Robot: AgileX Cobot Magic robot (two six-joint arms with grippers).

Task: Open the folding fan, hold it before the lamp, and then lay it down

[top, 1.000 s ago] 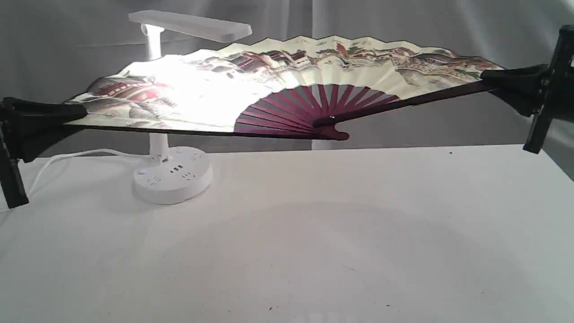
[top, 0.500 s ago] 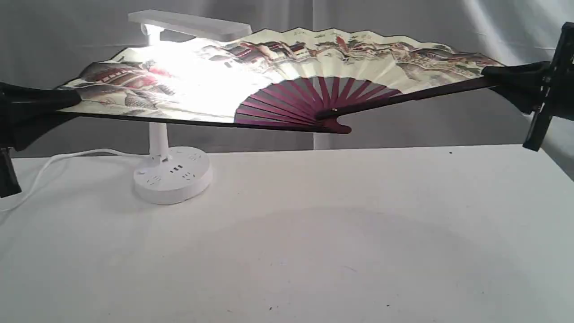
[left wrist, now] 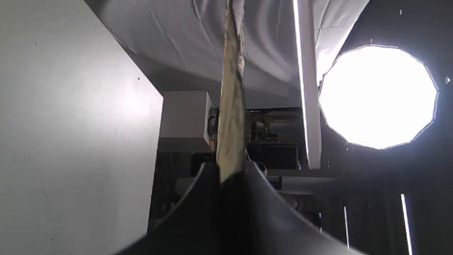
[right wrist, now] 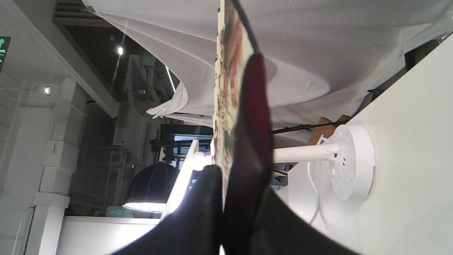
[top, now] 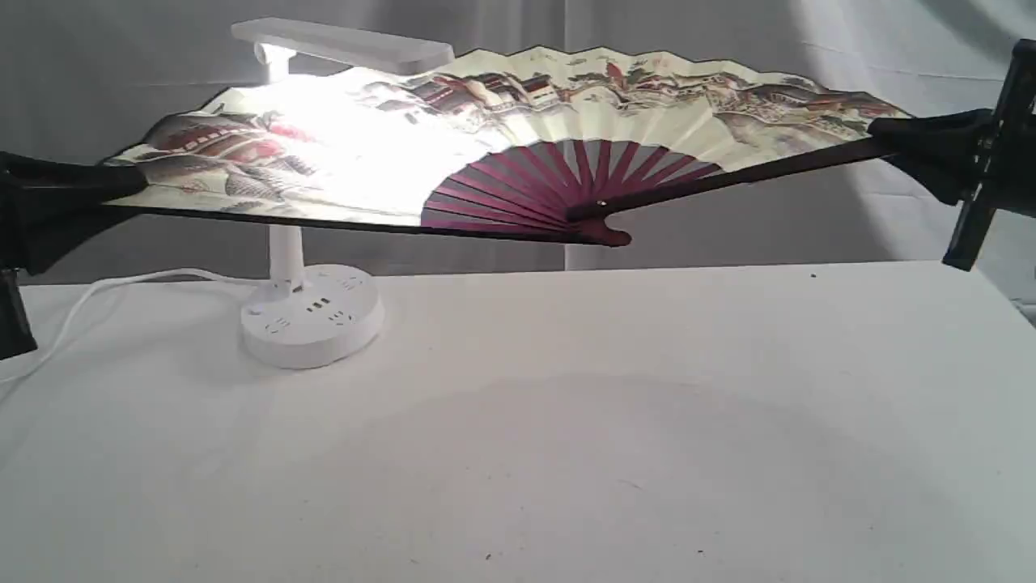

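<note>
The left gripper (top: 129,185) and right gripper (top: 881,134) are clamping the folding fan (top: 647,113) (fully spread), displaying it above the tabletop's (top: 647,421) far edge before the lamp (top: 312,324). Laying it down is calling for level, matched lowering.

Exterior low, frontal; wrists close, sighting along fan (top: 647,121).

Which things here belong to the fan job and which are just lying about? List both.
Job: folding fan, spread open, held off the table; lamp, column partly behind the fan; left gripper and right gripper, each shut on a fan end.
Lying about: white table; grey backdrop cloth; round studio light.
</note>
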